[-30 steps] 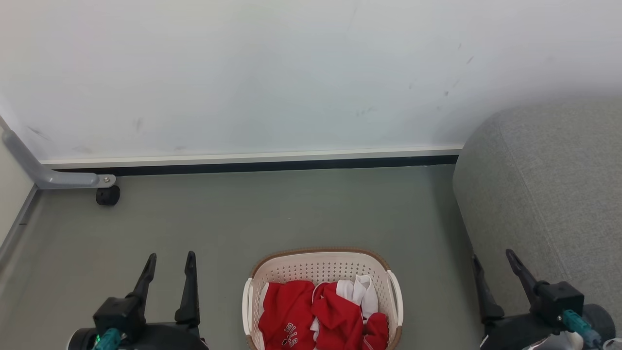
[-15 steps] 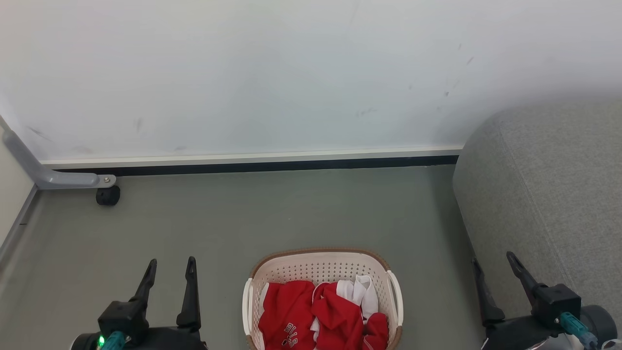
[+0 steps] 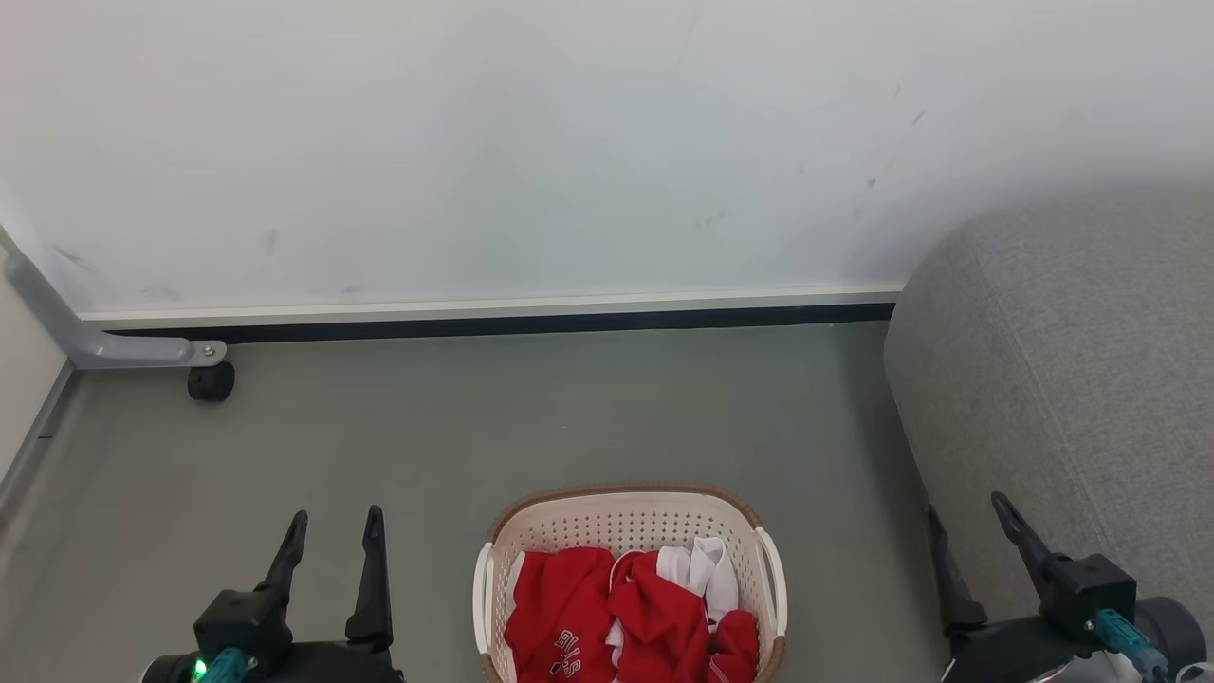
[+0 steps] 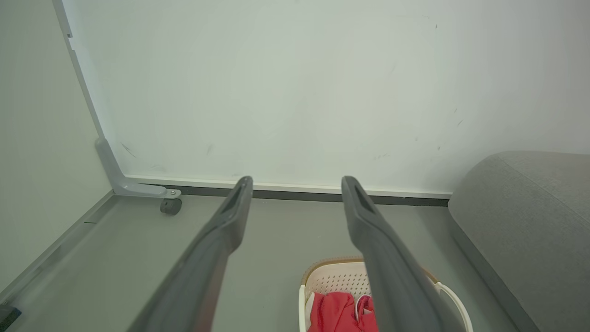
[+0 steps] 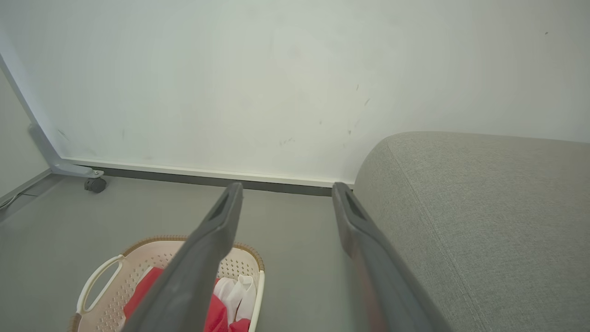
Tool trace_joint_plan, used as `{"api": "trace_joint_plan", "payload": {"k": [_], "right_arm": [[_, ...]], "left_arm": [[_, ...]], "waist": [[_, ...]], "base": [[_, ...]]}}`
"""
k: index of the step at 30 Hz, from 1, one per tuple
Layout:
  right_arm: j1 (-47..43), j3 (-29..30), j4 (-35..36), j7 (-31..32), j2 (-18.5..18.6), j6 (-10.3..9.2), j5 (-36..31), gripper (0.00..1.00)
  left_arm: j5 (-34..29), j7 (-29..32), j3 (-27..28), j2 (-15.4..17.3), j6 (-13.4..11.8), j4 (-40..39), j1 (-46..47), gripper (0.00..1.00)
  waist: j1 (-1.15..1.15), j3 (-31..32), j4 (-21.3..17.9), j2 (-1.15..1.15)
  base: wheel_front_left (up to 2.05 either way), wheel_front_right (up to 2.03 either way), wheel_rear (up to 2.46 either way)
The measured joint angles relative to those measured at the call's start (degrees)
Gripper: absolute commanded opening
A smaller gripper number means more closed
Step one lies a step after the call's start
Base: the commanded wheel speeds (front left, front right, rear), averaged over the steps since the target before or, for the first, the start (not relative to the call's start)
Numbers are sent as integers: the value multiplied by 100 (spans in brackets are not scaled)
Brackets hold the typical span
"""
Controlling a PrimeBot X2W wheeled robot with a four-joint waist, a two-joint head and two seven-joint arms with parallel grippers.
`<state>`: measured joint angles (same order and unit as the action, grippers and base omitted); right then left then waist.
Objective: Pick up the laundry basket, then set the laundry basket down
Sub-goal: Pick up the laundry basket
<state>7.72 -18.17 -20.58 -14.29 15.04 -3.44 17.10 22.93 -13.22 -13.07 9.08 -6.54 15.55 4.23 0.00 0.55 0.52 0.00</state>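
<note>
While both arms sit low at the near edge of the head view, the left gripper [image 3: 336,517] has its two long dark fingers spread apart with nothing between them. The right gripper [image 3: 965,506] is likewise spread and empty. Both wrist views confirm a wide gap between each pair of fingers.

Between the two grippers, and clear of both, the cream-white perforated plastic laundry basket [image 3: 626,522] with a brown woven-look rim stands on the grey-green floor [image 3: 569,417]. Its near end is cut off by the bottom edge of the view. A white handle runs along each side wall. Inside lie crumpled red garments [image 3: 569,607], one bearing white lettering, and a folded white cloth [image 3: 707,567] toward the right.

On the right, a grey fabric-covered sofa [image 3: 1062,379] rises just behind the right gripper.

Beyond the basket, bare floor runs to a white skirting board [image 3: 493,307] over a dark strip, at the foot of a pale, lightly scuffed wall [image 3: 569,142]. At far left, a grey metal leg [image 3: 114,349] ends in a small black caster [image 3: 210,381].
</note>
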Motion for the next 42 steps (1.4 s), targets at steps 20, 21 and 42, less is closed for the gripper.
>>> {"api": "trace_joint_plan", "payload": {"k": [20, 21, 42], "right_arm": [[1, 109, 177, -1, -1, 40, -1, 100], [4, 115, 197, -1, 1, 40, -1, 100], [767, 189, 437, -1, 33, 43, -19, 100]], "left_arm": [[-15, -1, 13, -1, -1, -148, -1, 100], [-35, -1, 13, -2, -1, -172, 1, 100], [-116, 111, 7, -111, -1, -330, 915, 100]], "waist": [[0, -280, 8, 0], [0, -326, 7, 0], [1, -1773, -5, 1]], "base": [[0, 0, 0], [0, 0, 0], [0, 0, 0]]}}
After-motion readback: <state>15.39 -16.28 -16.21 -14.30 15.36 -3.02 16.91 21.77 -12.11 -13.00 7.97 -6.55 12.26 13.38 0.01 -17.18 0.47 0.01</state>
